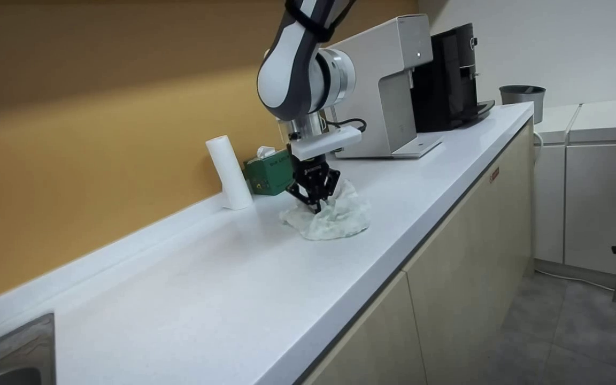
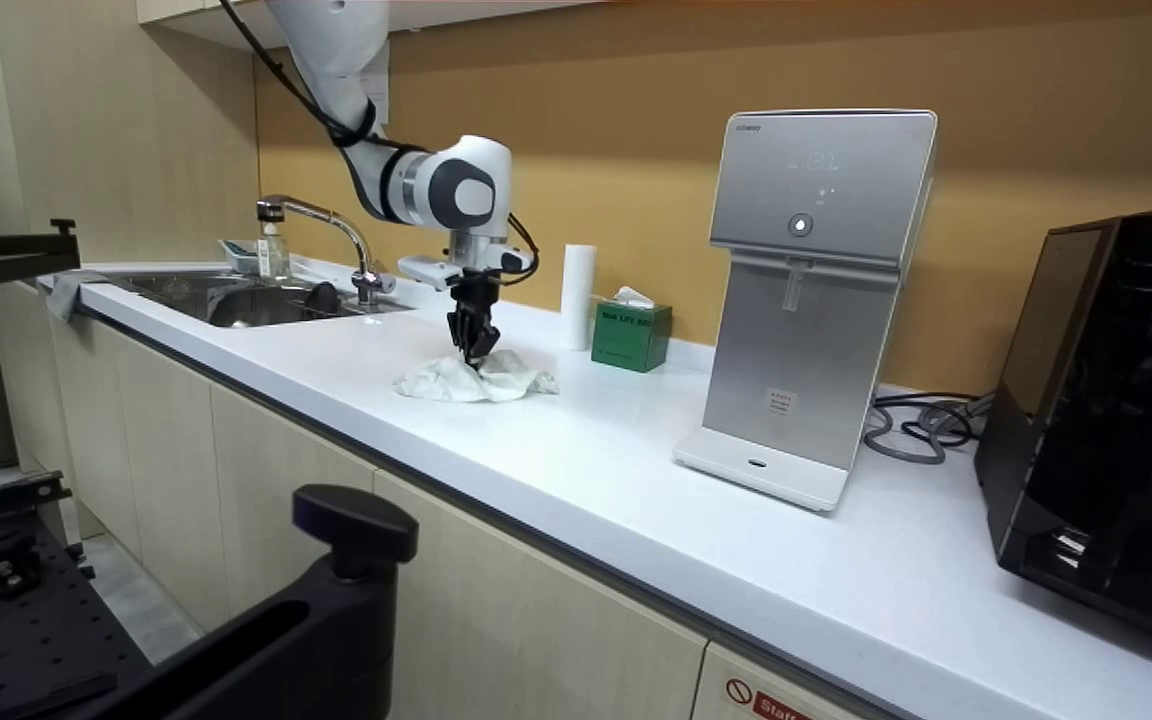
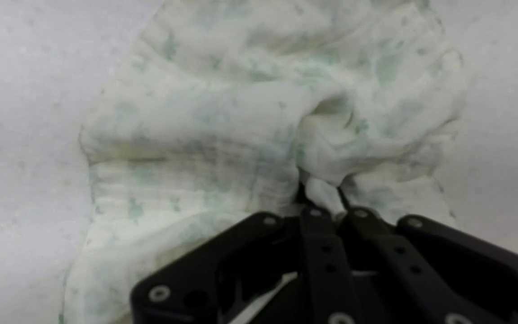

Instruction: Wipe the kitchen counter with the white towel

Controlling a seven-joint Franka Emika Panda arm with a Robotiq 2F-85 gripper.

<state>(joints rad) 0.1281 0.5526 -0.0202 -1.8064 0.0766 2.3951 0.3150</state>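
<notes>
the arm (image 1: 281,75) is cut off by the top edge in both exterior views. in an exterior view, one end of the green tissue box (image 1: 269,172) is covered by the end effector (image 1: 317,206); part of the water dispenser (image 1: 377,67), near the tissue box, is hidden behind the arm. the sink (image 1: 27,337), set well apart from the tissue box on the side of the paper roll (image 1: 229,171), is cut off there by the lower corner. in an exterior view the black machine (image 2: 1136,430), farther from the tissue box than the water dispenser, is cut off by the right edge. in the wrist view, the top and bottom of the white towel (image 3: 196,126) are cut off.

the end effector is pointed downward, its jaws nearly together, and a fold of the white towel is seen pinched between the tips. the rest of the cloth is spread rumpled around them on the worktop (image 1: 195,310), near the tissue box, closer than it to the front edge. the tips are sunk in the folds, so contact with the worktop cannot be made out.
</notes>
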